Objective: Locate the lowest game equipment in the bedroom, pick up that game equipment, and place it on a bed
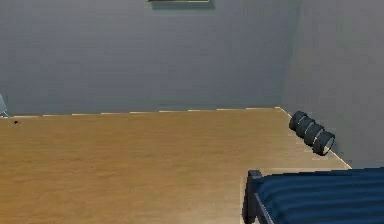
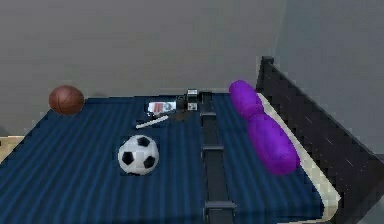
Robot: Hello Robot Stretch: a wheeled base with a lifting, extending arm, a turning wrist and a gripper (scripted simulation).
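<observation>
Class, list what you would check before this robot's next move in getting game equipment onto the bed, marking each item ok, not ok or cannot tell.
1. Arm reaches the bed: ok; the arm stretches out above the bed.
2. Gripper holds something: cannot tell; a small white and red thing lies by it on the bed.
3. Room to set down: ok; bare cover between soccer ball and basketball.
4. Pillows out of the way: ok; purple pillows lie along the headboard.
5. Floor ahead: ok; bare up to a dark ribbed thing.
</observation>
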